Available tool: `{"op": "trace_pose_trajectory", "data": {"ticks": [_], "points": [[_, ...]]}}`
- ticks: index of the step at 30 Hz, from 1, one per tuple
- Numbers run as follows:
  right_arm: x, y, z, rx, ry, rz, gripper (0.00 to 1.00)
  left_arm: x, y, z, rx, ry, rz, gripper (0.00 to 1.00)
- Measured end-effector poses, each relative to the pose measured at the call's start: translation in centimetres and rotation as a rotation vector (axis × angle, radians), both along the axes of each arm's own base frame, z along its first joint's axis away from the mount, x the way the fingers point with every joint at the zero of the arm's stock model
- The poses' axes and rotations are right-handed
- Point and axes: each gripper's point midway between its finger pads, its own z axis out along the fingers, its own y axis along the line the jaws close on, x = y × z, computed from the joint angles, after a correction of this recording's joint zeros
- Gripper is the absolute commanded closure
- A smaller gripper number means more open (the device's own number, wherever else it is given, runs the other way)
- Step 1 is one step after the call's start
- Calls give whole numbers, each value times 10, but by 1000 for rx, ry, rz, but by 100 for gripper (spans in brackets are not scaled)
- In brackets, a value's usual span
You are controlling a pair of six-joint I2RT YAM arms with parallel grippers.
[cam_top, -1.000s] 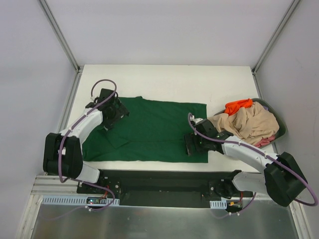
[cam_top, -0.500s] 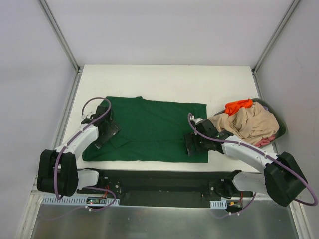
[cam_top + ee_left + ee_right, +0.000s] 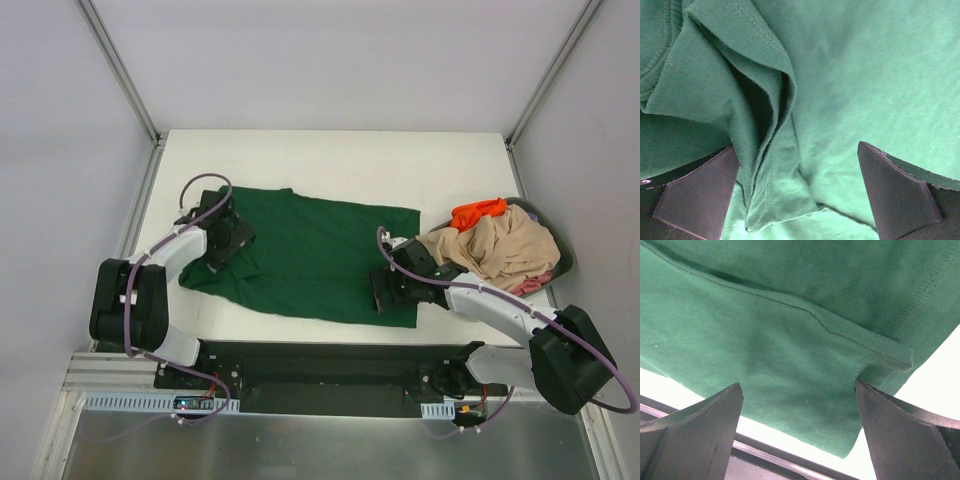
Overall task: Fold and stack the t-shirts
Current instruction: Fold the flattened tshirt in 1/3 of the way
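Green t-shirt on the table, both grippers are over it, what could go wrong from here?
1. The open left gripper straddles a bunched sleeve fold; closing there might pinch several layers and set a crooked crease into the green t-shirt.
2. The open right gripper sits at the hem corner; a shallow grip there could slip off and leave the fold skewed.

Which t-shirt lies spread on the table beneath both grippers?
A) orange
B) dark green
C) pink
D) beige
B: the dark green t-shirt lies spread on the table, with the left gripper and right gripper over its two ends; the beige t-shirt, orange t-shirt and pink t-shirt are heaped in the basket.
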Motion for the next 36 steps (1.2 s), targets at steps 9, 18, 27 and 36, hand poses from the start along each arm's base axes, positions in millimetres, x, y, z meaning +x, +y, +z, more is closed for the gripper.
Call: {"op": "trace_pose_trajectory", "data": {"ticks": [9,18,27,36], "points": [[4,-6,1,-22,-21,-20,4,39,-12,4,-30,-12,-18,1],[4,-7,1,-26,-21,-22,4,3,14,-13,96,117,26,1],[3,-7,1,-28,-18,-22,4,-66,40,-15,186,202,59,1],[3,-7,1,-27,-18,-22,4,-48,36,18,161,83,55,1]]}}
